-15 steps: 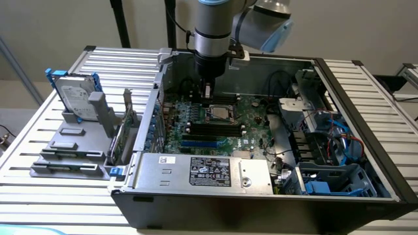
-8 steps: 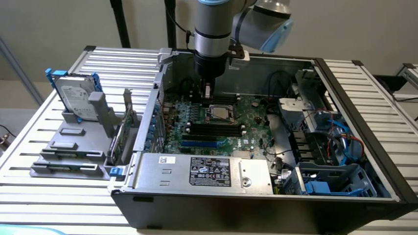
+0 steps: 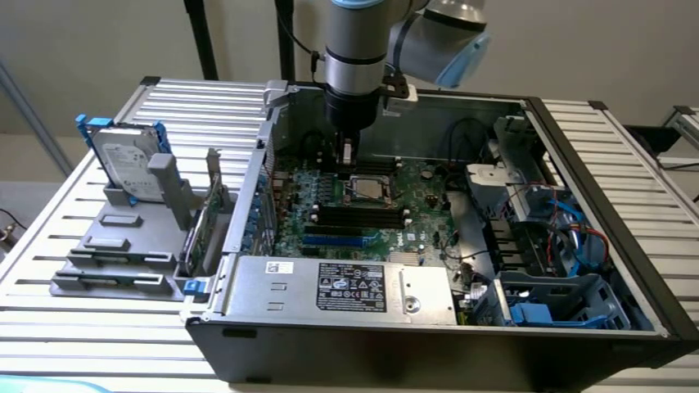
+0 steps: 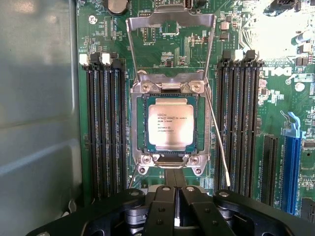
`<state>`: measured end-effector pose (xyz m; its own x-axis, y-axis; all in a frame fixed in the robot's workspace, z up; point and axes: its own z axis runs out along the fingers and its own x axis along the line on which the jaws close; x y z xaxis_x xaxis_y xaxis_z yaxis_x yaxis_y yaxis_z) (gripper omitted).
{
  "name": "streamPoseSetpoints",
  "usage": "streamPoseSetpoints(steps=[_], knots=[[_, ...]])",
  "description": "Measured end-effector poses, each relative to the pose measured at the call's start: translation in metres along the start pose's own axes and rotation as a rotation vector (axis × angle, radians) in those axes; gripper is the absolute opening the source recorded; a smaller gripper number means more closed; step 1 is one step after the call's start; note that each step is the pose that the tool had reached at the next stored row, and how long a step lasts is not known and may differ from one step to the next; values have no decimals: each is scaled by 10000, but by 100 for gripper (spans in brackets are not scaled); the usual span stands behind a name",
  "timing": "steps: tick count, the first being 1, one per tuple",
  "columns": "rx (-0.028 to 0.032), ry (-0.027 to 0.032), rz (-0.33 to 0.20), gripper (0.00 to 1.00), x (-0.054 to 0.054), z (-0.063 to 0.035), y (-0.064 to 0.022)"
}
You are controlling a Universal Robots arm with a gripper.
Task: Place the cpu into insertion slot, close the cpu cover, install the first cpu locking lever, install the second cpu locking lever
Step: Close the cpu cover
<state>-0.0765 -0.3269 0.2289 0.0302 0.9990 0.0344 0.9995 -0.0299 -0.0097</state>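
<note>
– Pale slatted metal, that surface (image 3: pixel 87 327), and it's the biggest thing here. What lies on it under the claw (image 3: pixel 347 160)?

– A black computer tower case (image 3: pixel 437 360) with its side open. A grey and silver robot arm (image 3: pixel 355 49) reaches straight down into it, and the claw hangs at the arm's end inside the case.

– And inside the case?

– A large grey labelled metal box (image 3: pixel 339 286), well apart from the claw, against the case wall. Next in size is the green circuit board (image 4: pixel 98 29), which spreads out beneath the claw. Long black memory strips (image 4: pixel 103 132) run in banks on either side of the spot the claw points at.

– How is the claw itself?

– Clenched. Its black fingers (image 4: pixel 160 211) are pressed flat against each other, tips aimed down at the board.

– Where is the cover?

– The cpu cover (image 4: pixel 171 17), a small square silvery metal frame plate with a cut-out centre, stands tilted up and open. It's on the far side of the socket from the claw.

– The socket?

– The insertion slot (image 4: pixel 145 147), a small square dark socket with a thin metal rim, sits just beyond the claw's tips, between the memory banks.

– And the chip?

– The cpu (image 4: pixel 171 126), a small flat square chip of pale silvery-beige, lies level inside the insertion slot, printed face up, near the claw but apart from it.

– Anything smaller?

– A thin steel wire lever (image 4: pixel 220 147) that angles away from the slot's edge, with its free end near the claw.
</note>
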Motion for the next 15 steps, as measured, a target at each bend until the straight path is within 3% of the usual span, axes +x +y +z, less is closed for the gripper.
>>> streamPoseSetpoints(steps=[2,5,11,15], knots=[[8,-2,1,11,0,-10,8],[70,-1,3,11,3,-65,72],[256,-6,9,11,7,-188,334],[339,-10,12,11,15,-305,516]])
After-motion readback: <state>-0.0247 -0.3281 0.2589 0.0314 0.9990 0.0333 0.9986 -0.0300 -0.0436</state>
